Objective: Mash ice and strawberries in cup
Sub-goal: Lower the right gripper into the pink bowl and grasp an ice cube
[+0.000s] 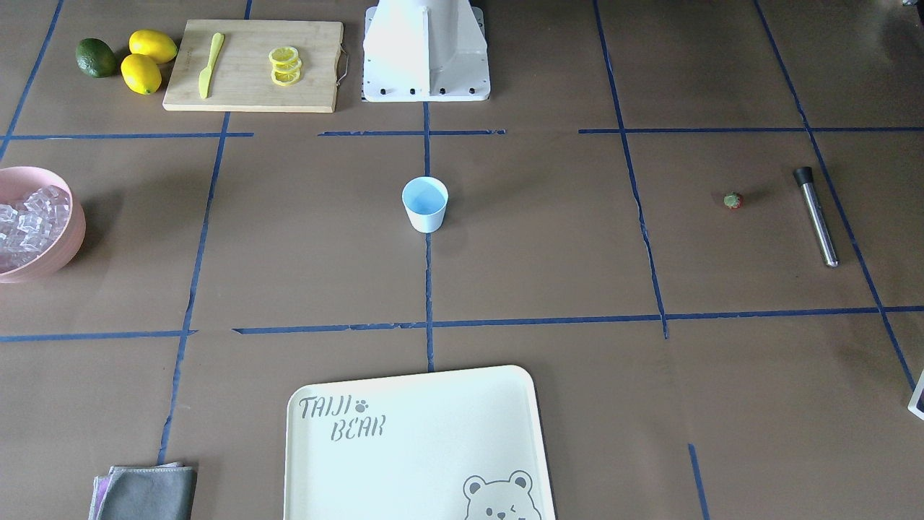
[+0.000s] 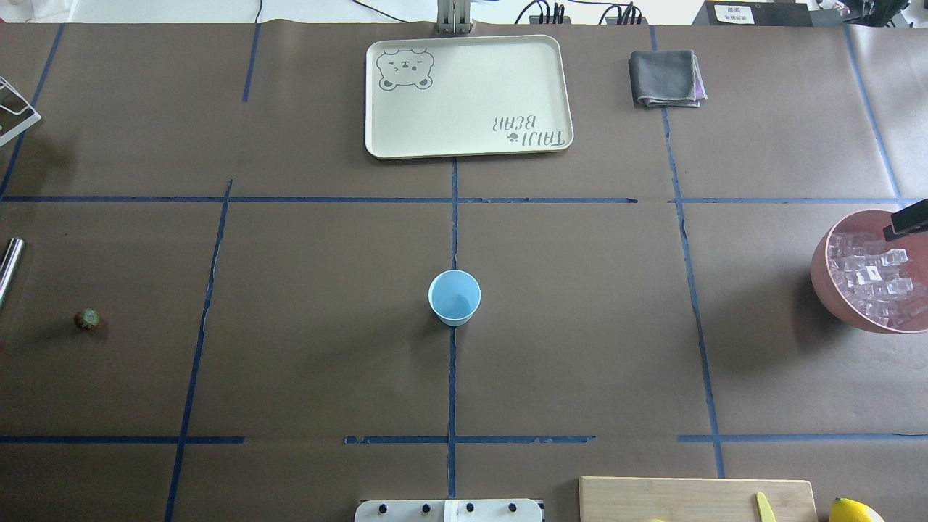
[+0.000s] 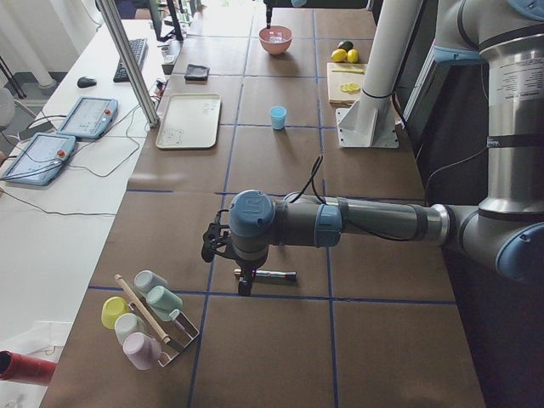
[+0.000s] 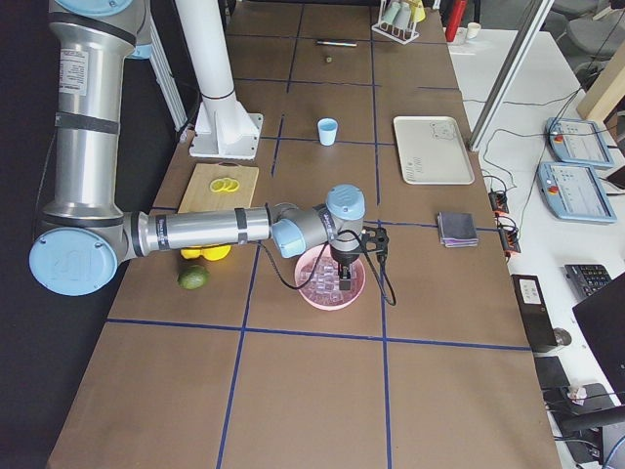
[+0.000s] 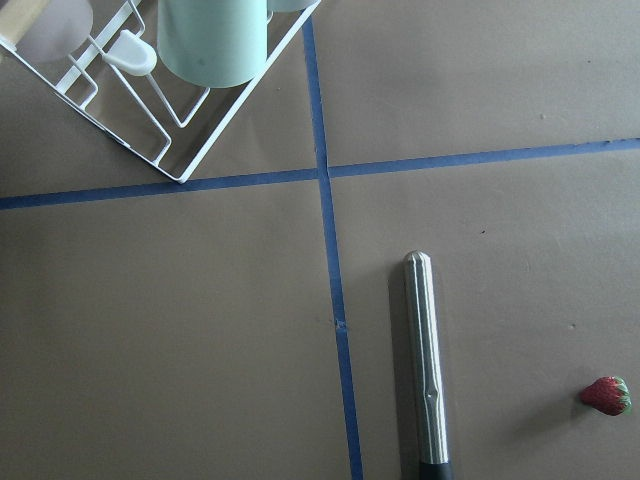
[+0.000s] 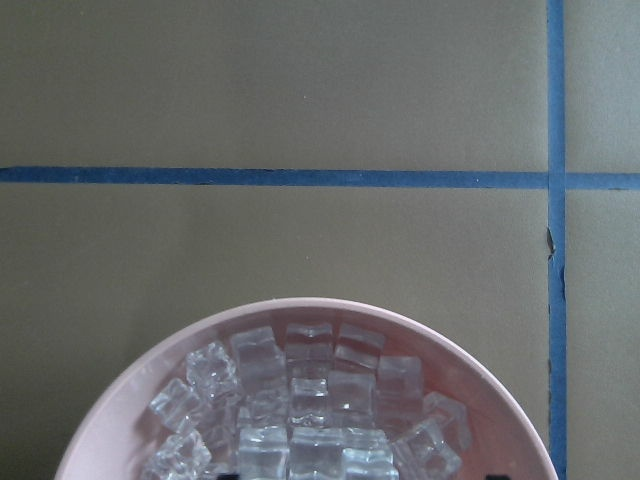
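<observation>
We find the small light-blue tapered cup (image 2: 454, 297) upright at table centre. Seen from overhead, the tiny red strawberry (image 2: 87, 319) lies far out at its 9 o'clock. The clear ice cubes (image 2: 870, 286) fill the large pink bowl (image 2: 823, 279) at 3 o'clock. The left gripper (image 3: 245, 285) hangs over the black-ended steel rod (image 5: 425, 360) and the right gripper (image 4: 344, 285) over the ice. The right one is open; we cannot tell whether the left one is open or closed.
</observation>
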`<state>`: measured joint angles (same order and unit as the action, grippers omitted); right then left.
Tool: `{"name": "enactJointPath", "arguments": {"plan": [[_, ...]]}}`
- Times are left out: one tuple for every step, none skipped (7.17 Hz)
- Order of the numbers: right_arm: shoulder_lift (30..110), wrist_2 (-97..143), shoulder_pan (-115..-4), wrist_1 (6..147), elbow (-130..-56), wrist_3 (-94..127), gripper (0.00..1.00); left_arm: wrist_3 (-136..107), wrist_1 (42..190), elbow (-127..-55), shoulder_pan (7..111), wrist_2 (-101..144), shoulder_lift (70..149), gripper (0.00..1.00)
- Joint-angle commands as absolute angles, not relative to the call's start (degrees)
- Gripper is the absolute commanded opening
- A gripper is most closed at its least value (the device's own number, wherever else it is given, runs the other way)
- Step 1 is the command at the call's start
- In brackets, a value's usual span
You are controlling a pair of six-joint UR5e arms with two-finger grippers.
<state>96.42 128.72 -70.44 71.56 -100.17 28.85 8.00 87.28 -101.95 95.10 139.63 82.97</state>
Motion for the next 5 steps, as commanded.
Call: {"name": "enactJointPath", "arguments": {"plan": [[96.2, 128.0, -69.3, 71.3, -98.4, 28.7, 0.77, 8.0, 87.3, -102.0, 95.1, 139.7, 83.0, 1.0], [96.2, 128.0, -69.1, 71.3, -98.2, 28.8, 0.77, 8.0, 87.3, -102.0, 95.1, 139.7, 83.0, 1.0], [96.3, 128.0, -68.8, 71.4, -98.1, 28.7, 0.77, 8.0, 87.3, -102.0, 95.1, 139.7, 83.0, 1.0], [96.3, 128.0, -68.7, 71.4, -98.1, 28.8, 0.74, 8.0, 87.3, -102.0, 95.1, 139.7, 83.0, 1.0], [96.4, 128.0, -68.4, 71.5, -98.1, 28.7, 0.69, 8.0, 87.4, -102.0, 95.1, 139.7, 83.0, 1.0]]}}
